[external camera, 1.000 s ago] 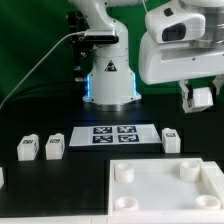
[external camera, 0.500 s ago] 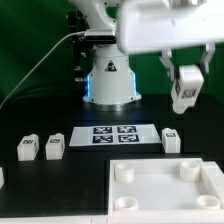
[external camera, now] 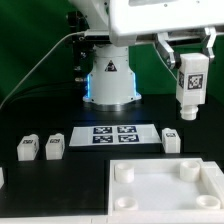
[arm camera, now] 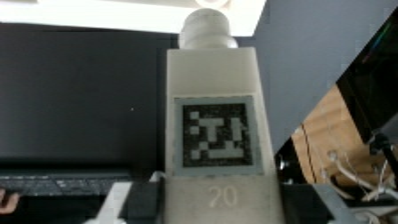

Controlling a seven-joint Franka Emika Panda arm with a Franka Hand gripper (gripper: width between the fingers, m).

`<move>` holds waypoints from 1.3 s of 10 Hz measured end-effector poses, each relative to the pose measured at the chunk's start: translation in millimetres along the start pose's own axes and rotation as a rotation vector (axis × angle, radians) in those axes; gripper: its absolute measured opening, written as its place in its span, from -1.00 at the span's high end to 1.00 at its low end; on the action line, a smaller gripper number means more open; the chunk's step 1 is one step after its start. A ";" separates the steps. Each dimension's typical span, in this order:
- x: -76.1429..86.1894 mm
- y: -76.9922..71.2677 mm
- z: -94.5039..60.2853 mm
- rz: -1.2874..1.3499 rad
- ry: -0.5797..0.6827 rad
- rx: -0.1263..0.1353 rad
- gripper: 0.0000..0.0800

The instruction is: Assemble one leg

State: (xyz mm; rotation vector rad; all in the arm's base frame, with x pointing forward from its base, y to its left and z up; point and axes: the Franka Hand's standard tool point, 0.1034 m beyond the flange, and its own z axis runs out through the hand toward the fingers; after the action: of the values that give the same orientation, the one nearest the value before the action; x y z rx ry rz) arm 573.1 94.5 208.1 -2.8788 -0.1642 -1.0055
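Gripper [external camera: 189, 60] clamps 1 upright leg [external camera: 191, 90] in the air, above and to the exterior view's right of the marker board [external camera: 117, 134].

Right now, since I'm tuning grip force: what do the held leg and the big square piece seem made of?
The leg: probably hard plastic, matte white, even and glare-free. The square piece: likely the same, dull white with crisp round sockets.

Pincer [external camera: 190, 60] clamps leg [external camera: 191, 95] upright, tag [external camera: 192, 78] toward camera, high above table [external camera: 60, 190], exterior view's right.
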 end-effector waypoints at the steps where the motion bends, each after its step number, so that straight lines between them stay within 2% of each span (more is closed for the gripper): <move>1: 0.9 1.2 -0.2 0.002 0.106 -0.001 0.27; 2: -20.5 1.3 12.2 0.004 0.018 0.001 0.27; 4: -10.8 1.7 7.8 0.002 0.031 0.000 0.27; 5: -8.5 3.3 14.5 -0.001 0.023 -0.001 0.27; 10: 44.4 8.3 49.9 -0.002 0.046 0.006 0.27; 11: 41.8 7.8 59.6 0.001 0.043 0.008 0.27; 13: 24.3 1.6 78.6 0.007 0.021 0.016 0.27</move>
State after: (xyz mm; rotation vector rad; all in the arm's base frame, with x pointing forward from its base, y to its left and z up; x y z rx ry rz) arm 640.6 103.9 161.9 -2.8510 -0.1596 -1.0282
